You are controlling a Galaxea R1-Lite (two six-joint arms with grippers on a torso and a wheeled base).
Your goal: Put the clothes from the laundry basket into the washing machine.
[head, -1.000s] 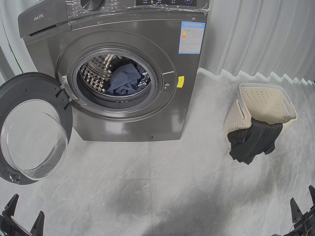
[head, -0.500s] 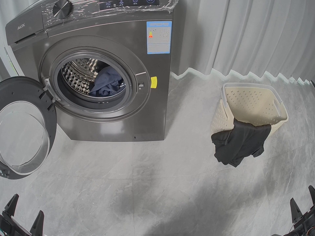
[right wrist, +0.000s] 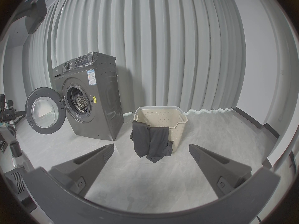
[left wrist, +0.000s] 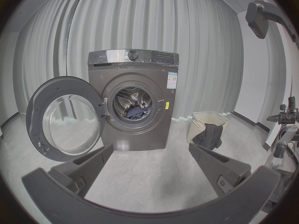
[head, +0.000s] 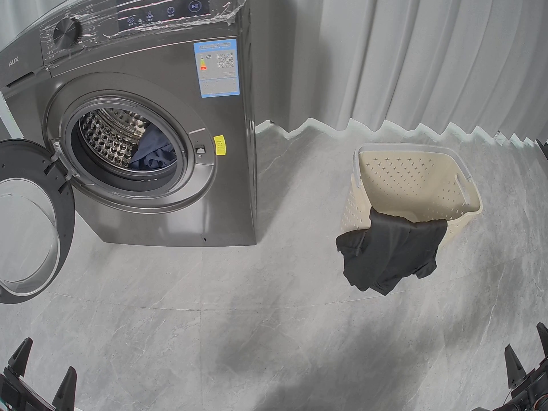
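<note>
A grey washing machine (head: 171,161) stands at the left with its round door (head: 28,224) swung wide open. A dark blue garment (head: 151,150) lies inside the drum. To the right a cream laundry basket (head: 416,181) sits on the floor, and a black garment (head: 391,249) hangs over its near rim. My left gripper (head: 43,378) is low at the bottom left, open and empty. My right gripper (head: 531,355) is at the bottom right, also open and empty. The right wrist view faces the basket (right wrist: 162,119) and the black garment (right wrist: 151,140); the left wrist view faces the washer (left wrist: 134,100).
Grey tiled floor (head: 228,326) stretches open between me, the washer and the basket. White curtains (head: 399,47) run along the back wall. The open door sticks out far to the left of the machine. In each wrist view my other arm is off to the side.
The whole head view has shifted: washer and basket sit further left in the picture, so the camera moved sideways to the right. Both grippers move along with the camera and stay open.
</note>
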